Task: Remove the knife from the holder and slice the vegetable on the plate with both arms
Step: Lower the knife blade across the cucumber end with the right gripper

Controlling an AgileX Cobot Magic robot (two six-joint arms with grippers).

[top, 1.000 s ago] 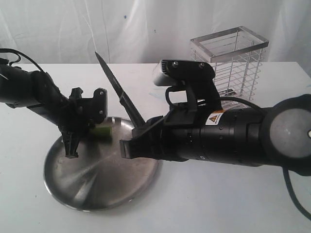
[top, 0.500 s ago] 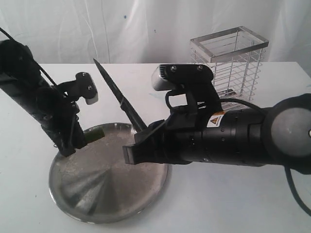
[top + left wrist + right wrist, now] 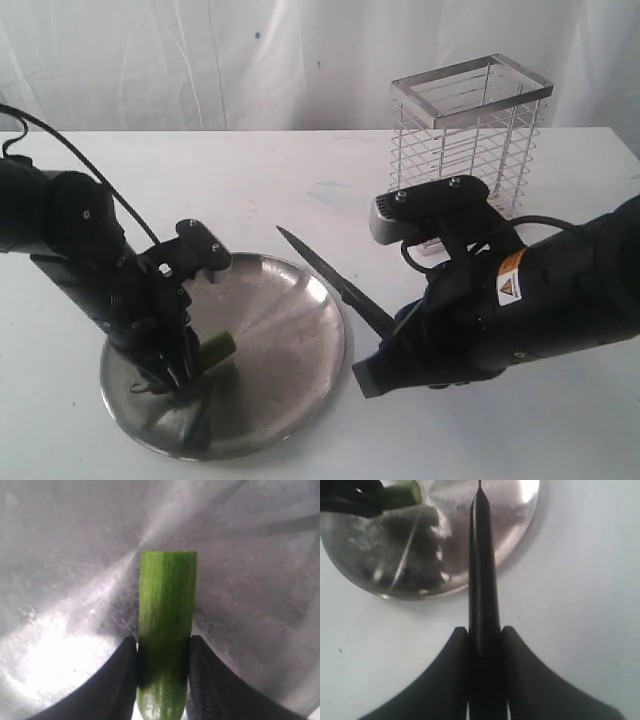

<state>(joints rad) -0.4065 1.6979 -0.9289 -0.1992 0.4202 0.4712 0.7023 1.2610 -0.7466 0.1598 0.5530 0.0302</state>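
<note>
Right gripper (image 3: 485, 645) holds knife (image 3: 335, 280) over the plate (image 3: 300, 300) rim.

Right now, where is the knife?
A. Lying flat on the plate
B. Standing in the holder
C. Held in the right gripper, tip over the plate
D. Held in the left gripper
C: the right gripper is shut on the knife, whose tip reaches over the plate, while the left gripper holds the vegetable.
</note>
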